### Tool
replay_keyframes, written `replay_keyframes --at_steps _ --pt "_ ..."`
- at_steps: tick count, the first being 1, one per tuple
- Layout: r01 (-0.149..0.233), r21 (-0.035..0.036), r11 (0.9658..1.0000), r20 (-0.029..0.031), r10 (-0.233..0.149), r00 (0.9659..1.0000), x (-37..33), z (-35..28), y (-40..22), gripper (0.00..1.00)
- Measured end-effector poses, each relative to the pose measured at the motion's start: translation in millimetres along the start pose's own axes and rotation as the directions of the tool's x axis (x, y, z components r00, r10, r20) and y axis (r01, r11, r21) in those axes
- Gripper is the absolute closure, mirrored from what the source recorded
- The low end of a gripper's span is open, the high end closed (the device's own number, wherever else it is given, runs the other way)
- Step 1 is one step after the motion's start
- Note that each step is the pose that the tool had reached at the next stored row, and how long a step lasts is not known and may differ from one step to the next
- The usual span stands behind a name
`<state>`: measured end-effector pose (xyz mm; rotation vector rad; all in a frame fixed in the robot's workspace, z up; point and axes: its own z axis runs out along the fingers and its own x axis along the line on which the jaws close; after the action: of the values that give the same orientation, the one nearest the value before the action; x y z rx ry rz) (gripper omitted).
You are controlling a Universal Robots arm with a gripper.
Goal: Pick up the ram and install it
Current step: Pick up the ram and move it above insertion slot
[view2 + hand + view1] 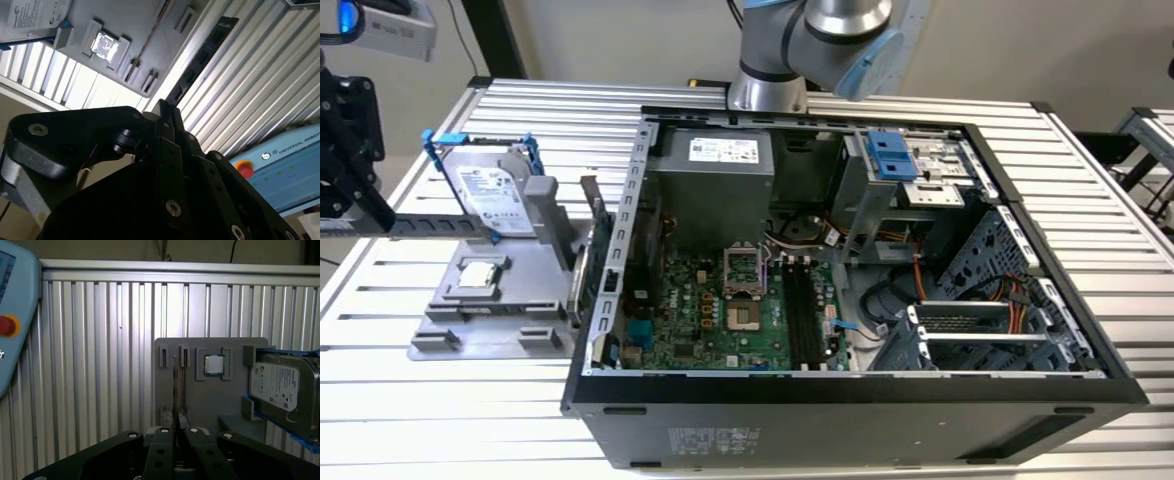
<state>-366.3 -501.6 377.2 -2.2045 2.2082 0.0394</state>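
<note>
I see the gripper (162,107) clamped on the ram (200,60), its length running straight out past the fingertips; the motherboard slots (801,310) sit well apart.

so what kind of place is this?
Looks like a robotics lab bench for PC assembly: an open computer case on a slatted aluminium table, a robot arm, and a grey fixture holding a hard drive.
</note>
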Motion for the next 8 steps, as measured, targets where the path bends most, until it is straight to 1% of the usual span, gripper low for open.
replay_keyframes --at_steps 3,8 --pt "0.000 0.0000 1.0000 0.0001 0.000 1.0000 0.1 0.0 -8.2 1.00" --pt "0.000 -0.0004 1.0000 0.0000 0.000 1.0000 0.0 0.0 -15.3 1.00"
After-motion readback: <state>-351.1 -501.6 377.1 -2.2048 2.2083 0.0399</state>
